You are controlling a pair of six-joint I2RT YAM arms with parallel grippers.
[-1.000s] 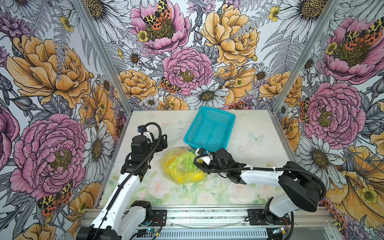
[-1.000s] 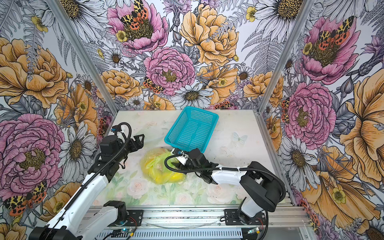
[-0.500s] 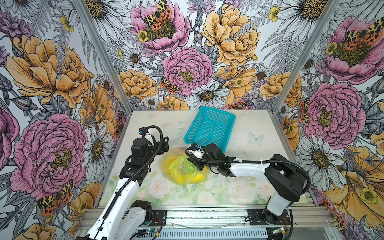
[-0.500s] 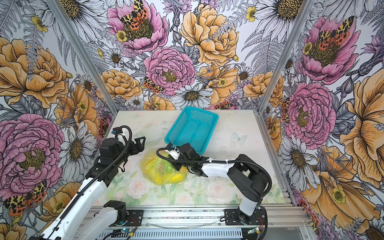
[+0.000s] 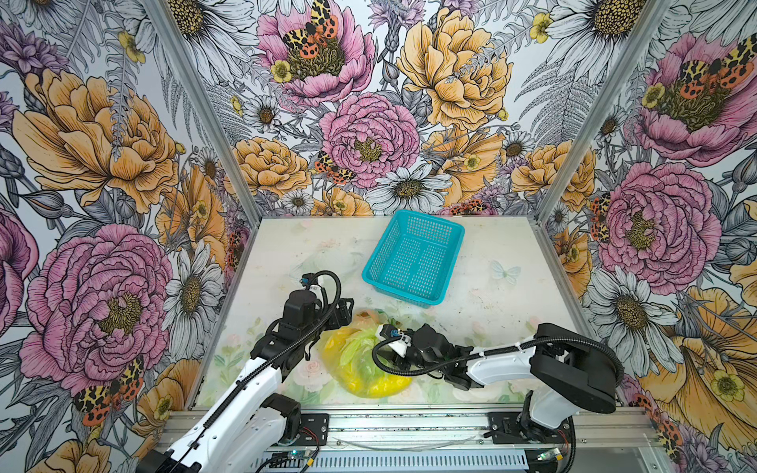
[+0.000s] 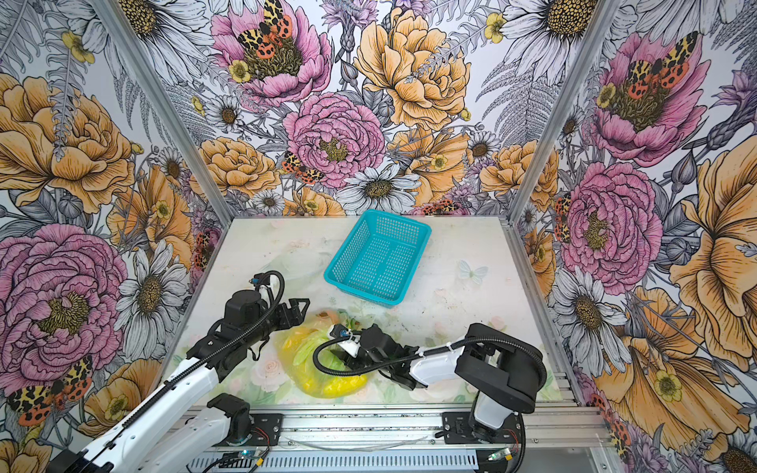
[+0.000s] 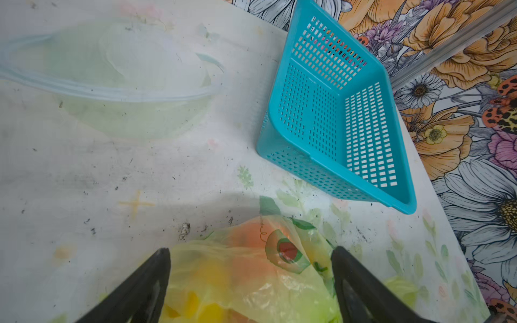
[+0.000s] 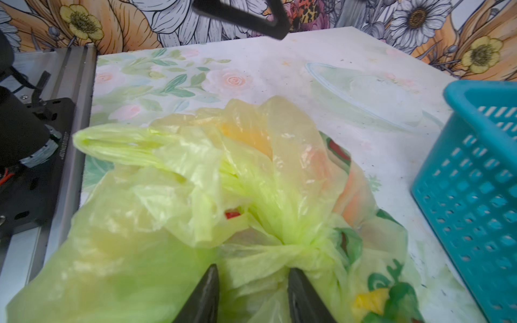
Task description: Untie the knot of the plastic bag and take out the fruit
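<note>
Top views, plastic bag (image 5: 360,364): lies knotted and bulging on the table (image 5: 491,295) near the front edge, between the two arms.
Top views, fruit (image 5: 383,385): yellow lumps show through the film, all inside the bag.
Top views, basket (image 6: 377,258): teal, set at an angle behind the bag and apart from it.
Top views, left gripper (image 5: 343,311): hangs over the bag's back-left edge.
Top views, right arm (image 5: 504,362): reaches in low from the right. Its wrist and looped cable (image 5: 381,364) cover the bag's right side and hide the fingers.
Left wrist, left gripper (image 7: 250,251): jaws spread wide, holding nothing. The bag's top sits below and between them, and an orange fruit shows through the film. The basket stands just beyond.
Right wrist, right gripper (image 8: 253,270): jaws partly apart, released, with loose film between them.
Right wrist, knot (image 8: 305,243): bunched tight, just past the fingertips, with the handle ends flaring out of it.
Right wrist, obstacles: the basket wall stands close beside the bag.
</note>
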